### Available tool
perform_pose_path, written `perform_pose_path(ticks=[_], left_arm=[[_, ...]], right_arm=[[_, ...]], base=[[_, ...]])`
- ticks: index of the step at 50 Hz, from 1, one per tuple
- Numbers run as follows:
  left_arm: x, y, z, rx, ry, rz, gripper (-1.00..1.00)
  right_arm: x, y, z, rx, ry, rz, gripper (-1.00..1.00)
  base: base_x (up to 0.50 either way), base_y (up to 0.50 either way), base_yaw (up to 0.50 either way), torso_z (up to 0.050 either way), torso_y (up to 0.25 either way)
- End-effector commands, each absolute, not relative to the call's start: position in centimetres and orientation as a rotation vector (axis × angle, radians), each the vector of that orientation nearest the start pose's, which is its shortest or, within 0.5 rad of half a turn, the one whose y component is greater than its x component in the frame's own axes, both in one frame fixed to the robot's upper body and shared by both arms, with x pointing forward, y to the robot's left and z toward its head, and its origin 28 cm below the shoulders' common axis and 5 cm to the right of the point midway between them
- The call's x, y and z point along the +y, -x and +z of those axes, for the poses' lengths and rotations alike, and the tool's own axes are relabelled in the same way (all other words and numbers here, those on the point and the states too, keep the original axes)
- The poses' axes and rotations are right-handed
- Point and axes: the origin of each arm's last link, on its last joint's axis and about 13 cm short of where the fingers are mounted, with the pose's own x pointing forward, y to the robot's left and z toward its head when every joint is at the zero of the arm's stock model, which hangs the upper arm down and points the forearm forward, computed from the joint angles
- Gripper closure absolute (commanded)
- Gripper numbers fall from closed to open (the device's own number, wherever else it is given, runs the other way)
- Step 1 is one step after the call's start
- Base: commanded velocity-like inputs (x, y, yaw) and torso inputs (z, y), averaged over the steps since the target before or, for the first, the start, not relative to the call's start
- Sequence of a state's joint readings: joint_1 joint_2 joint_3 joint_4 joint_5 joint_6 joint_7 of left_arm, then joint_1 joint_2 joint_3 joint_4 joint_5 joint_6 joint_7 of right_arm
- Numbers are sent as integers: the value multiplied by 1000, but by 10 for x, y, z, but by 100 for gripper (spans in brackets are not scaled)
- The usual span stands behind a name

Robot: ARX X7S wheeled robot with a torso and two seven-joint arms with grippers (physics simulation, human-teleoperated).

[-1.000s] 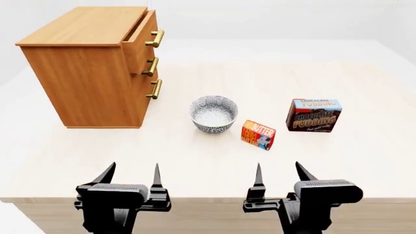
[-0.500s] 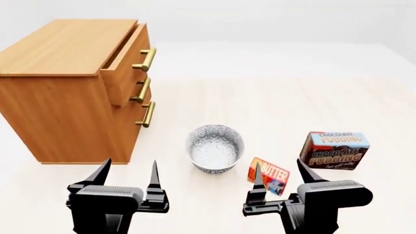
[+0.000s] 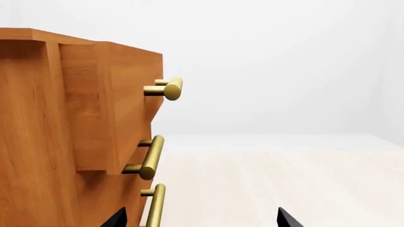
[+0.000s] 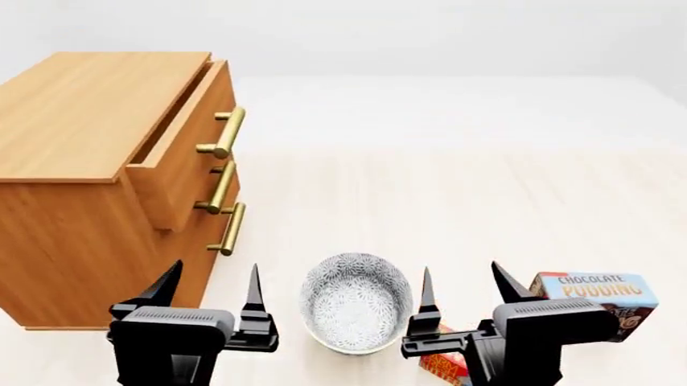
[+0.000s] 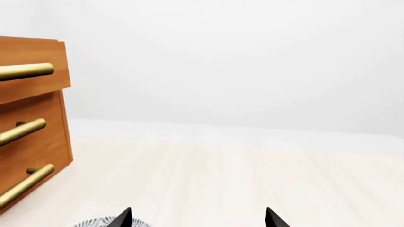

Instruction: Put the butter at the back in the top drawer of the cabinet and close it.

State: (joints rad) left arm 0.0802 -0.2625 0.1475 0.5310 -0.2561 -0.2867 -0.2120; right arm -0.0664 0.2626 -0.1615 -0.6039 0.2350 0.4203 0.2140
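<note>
A: Left wrist view?
B: Cabinet (image 3: pixel 57 132), top drawer (image 3: pixel 120 104) pulled partway out. Left gripper (image 3: pixel 198 218) tips apart, holding nothing.
A: Head view?
B: Butter (image 4: pixel 443 363) low on the worktop (image 4: pixel 462 201), just right of the bowl (image 4: pixel 355 301), mostly hidden behind the right gripper (image 4: pixel 462 296); pudding box (image 4: pixel 593 293) beside it. Both jaws spread, empty.
A: Right wrist view?
B: Drawer fronts, bowl rim, tips apart; butter not seen.
A: Step?
B: Prob. approach, pre-grasp. Next: right arm down onto butter, clamp, lift, carry to the drawer's rear.
</note>
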Motion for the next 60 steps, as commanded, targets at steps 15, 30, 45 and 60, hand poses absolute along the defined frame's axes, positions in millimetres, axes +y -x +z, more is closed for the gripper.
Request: perform_pose_path(ticks=[15,30,45,60], left_arm=[[216,-172,120,-101,7,-88,-100],[221,-169,163,-65,-15,-55,-100],[230,-189,227,-30,-45,-40,-100],[232,-223,276,56,-109,-43,-100]], right_arm=[[-102,-175,100,-66,19,77,-100],[-105,-175,103,-60,13,73,-100],[-106,-173,105,-62,8,80,-100],[-108,-174,106,-56,-2,83,-100]], base=[[0,0,0,0,0],[0,0,0,0,0],[0,0,0,0,0],[0,0,0,0,0]])
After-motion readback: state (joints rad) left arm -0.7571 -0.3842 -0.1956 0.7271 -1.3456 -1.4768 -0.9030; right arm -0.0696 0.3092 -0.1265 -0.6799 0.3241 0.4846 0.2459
